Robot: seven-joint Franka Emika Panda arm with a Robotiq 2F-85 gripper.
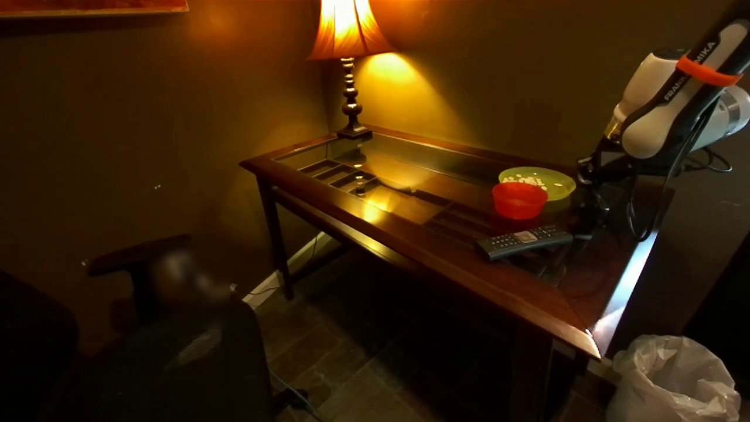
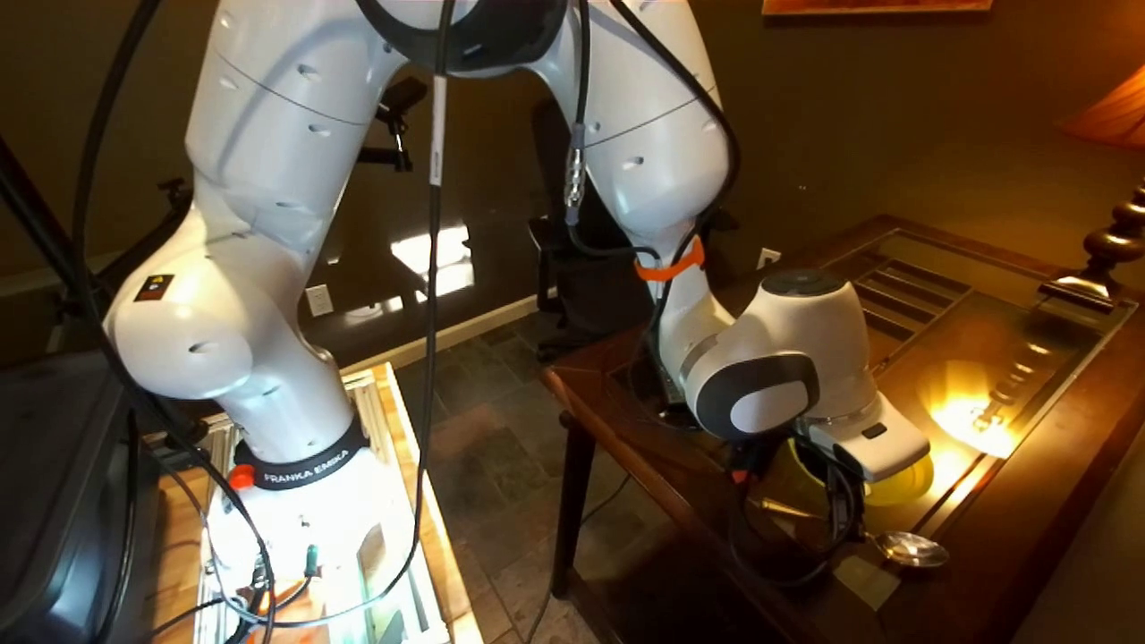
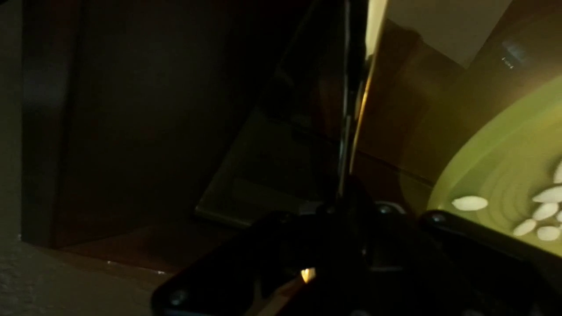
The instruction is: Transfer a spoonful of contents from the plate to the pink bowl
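Gripper [image 2: 845,525]: clamped on the spoon handle, held off to one side of the plate, not over it.
Spoon [image 2: 911,548]: crosswise in the grip, scoop end out one side, handle end out the other. Scoop looks bare, but it's small and glary there, so don't bank on it.
Plate [image 1: 563,189]: on the table [image 1: 419,241], white pieces [image 3: 545,211] lying on it, plenty to scoop.
Pink bowl [image 1: 520,206]: upright on the table, just beside the plate. No white pieces visible in it.
Spoon grasp: done.
Scoop from plate: I'd say not done.
Tip into pink bowl: left, comes after the scoop.
Overall: early, my read. Tool in hand, no transfer visible.
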